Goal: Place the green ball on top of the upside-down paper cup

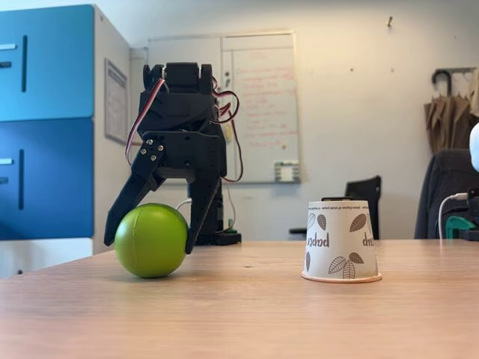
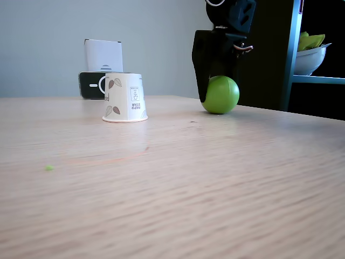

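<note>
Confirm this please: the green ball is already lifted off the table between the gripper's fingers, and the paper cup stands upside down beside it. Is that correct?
Not quite. The green ball is not lifted: in both fixed views it rests on the table, with the gripper straddling it, one finger on each side. The rest holds: the paper cup stands upside down, apart from the ball.

- One green ball [image 1: 150,240], at the left in a fixed view.
- One paper cup [image 1: 341,241], upside down, at the right.
- One gripper [image 1: 150,241], its two fingers around the ball.
- One table [image 1: 239,314].
</note>
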Controlling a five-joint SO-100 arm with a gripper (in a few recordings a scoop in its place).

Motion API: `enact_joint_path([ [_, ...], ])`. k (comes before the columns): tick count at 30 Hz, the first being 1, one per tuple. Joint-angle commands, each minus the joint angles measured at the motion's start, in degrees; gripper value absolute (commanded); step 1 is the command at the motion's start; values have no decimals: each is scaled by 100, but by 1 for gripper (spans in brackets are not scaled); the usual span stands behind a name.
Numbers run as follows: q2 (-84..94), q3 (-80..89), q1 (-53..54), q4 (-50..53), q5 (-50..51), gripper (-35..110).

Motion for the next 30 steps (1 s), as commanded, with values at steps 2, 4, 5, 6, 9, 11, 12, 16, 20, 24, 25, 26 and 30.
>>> enact_joint_path([
  [2, 97, -176, 44, -18, 18, 22],
  [4, 105, -149, 53, -18, 18, 21],
  [5, 114, -149, 62, -18, 9, 21],
  [6, 123, -141, 62, -18, 0, 21],
  [9, 237, -132, 88, -18, -62, 21],
  [11, 422, -79, 105, -9, -88, 21],
  [12, 545, -53, 114, -9, -114, 21],
  [16, 1055, -35, 176, 123, -193, 21],
  [20, 1626, 35, 193, 167, -264, 21],
  [24, 2241, 79, 123, 185, -308, 21],
  [25, 2391, 79, 88, 158, -316, 21],
  [26, 2531, 79, 53, 114, -316, 21],
  [30, 3067, 79, -176, -114, -316, 21],
])
